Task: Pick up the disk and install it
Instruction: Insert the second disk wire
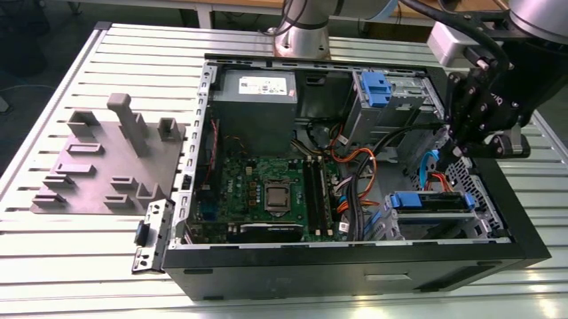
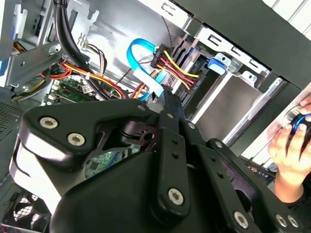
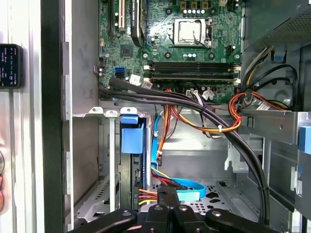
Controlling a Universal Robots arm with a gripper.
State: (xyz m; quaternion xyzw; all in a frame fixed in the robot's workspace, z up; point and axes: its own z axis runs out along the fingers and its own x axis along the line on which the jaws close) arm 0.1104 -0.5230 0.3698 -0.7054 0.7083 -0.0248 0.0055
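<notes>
Work is centring on the open computer case lying on its side on the slatted table, a pose that is leaving its inside reachable from above. In the exterior view the gripper is hanging over the case wall on the exterior view's right, just above the drive cage. The disk is already sitting in that cage, its blue bracket facing up toward the arm. A grey fixture plate is lying well apart on the exterior view's left, and the power supply is sitting at the far end of the case. In the second wrist view the gripper is showing its jaws drawn together with nothing visible between them, pointing at the bundle of red, yellow and blue cables. A person's hand is resting outside the case. In the first wrist view the gripper is pointing into the case floor beside the cage, its tip near the cables. The disk is standing in its slot just beside it, and the motherboard is lying beyond.
</notes>
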